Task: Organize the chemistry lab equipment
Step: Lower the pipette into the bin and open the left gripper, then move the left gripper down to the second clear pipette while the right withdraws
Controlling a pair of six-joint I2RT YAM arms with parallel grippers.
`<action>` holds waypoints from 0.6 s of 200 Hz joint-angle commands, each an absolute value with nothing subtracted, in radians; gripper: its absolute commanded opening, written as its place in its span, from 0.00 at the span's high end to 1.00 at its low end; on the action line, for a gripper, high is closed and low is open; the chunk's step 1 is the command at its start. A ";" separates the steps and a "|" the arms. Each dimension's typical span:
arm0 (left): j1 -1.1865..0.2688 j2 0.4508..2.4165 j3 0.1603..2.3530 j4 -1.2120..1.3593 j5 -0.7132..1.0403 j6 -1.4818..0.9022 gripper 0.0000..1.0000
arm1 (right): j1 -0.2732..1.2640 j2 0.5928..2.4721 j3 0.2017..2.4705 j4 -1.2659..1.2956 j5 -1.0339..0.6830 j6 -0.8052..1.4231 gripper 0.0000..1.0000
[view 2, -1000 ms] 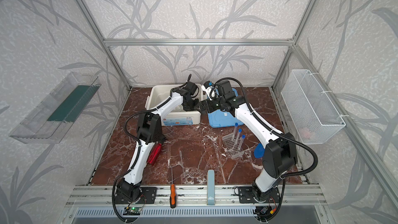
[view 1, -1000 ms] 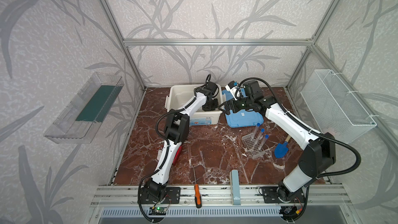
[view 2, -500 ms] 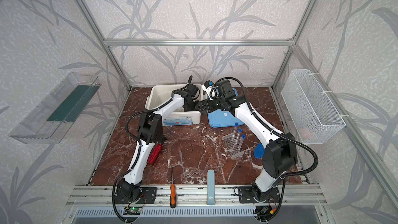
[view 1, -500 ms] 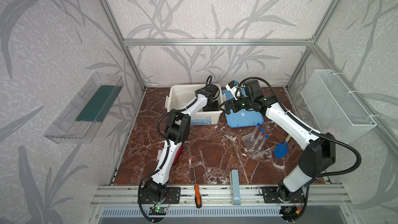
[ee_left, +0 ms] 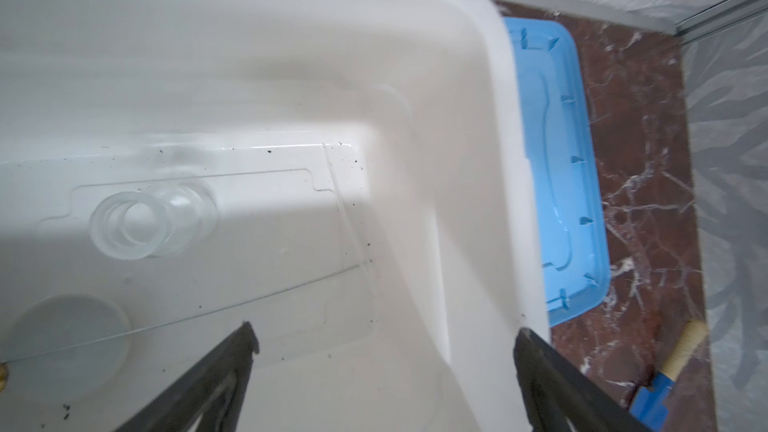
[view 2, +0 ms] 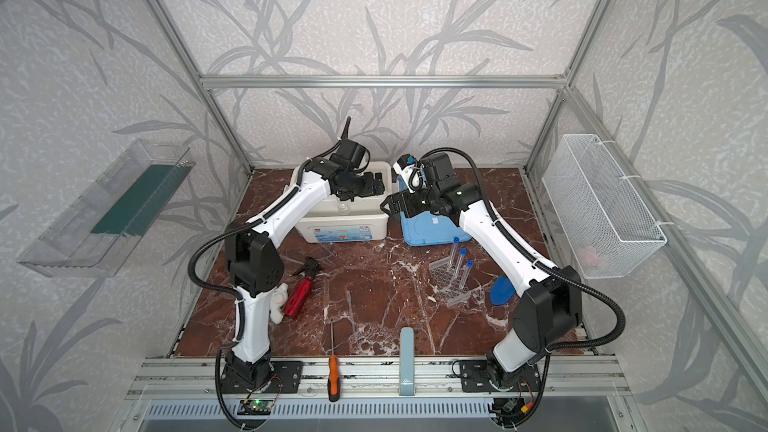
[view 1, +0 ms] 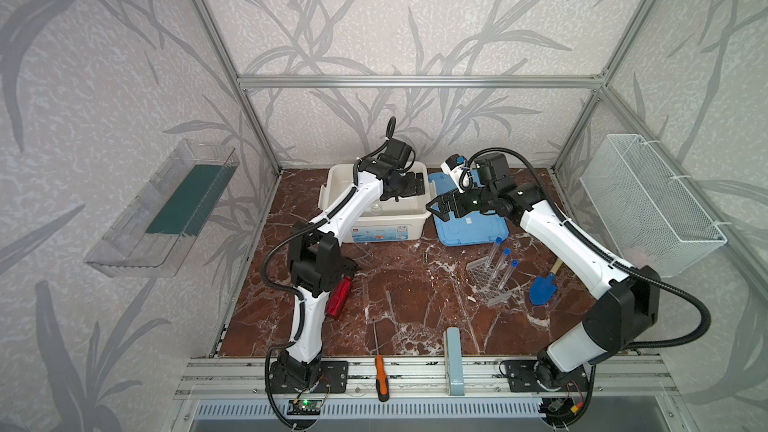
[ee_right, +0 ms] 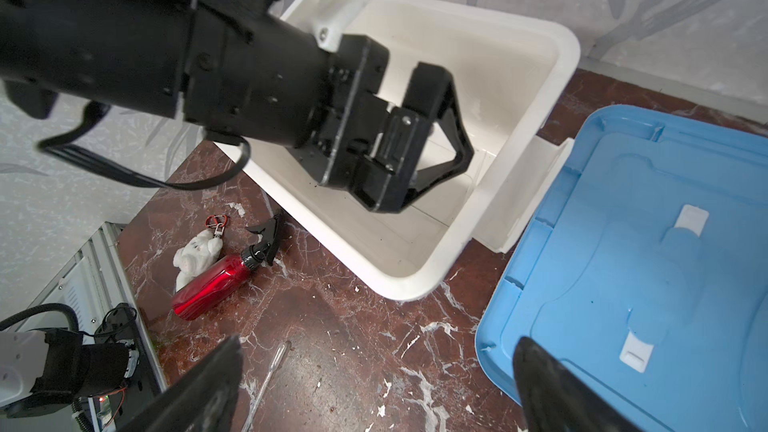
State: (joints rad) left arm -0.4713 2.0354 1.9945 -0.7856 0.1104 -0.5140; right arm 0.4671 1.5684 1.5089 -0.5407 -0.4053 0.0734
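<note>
On the glossy red-brown marbled worktop, upper centre of both top views, the white rectangular plastic bin sits beside its ribbed blue plastic lid. My left fingers hang spread and empty over its floor, and my right fingers are spread close by, so the arms could clash. Right of centre, the clear holed tube rack carries three long clear blue-capped tubes, leaning and top-heavy; a careless lift may tip them. In the bin lie the small clear glass jar, chippable, and the small white round dish. One thin clear dropper lies flat on stone, hard to pinch.
</note>
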 commanded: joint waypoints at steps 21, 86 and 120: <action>-0.475 1.819 1.793 -0.681 0.138 -0.541 0.01 | 0.465 1.460 1.516 -0.607 -0.406 0.031 0.01; -0.495 1.459 1.443 -0.789 0.091 -0.565 0.07 | 0.516 1.306 1.339 -0.603 -0.416 0.011 0.01; -0.536 1.281 1.218 -0.788 0.060 -0.655 0.16 | 0.633 1.257 1.215 -0.581 -0.306 -0.001 0.01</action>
State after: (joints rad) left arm -0.5072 1.3693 1.3346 -0.7589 0.1085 -0.5823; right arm 0.5686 1.2892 1.2827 -0.5808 -0.3740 0.0166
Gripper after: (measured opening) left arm 0.866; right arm 0.991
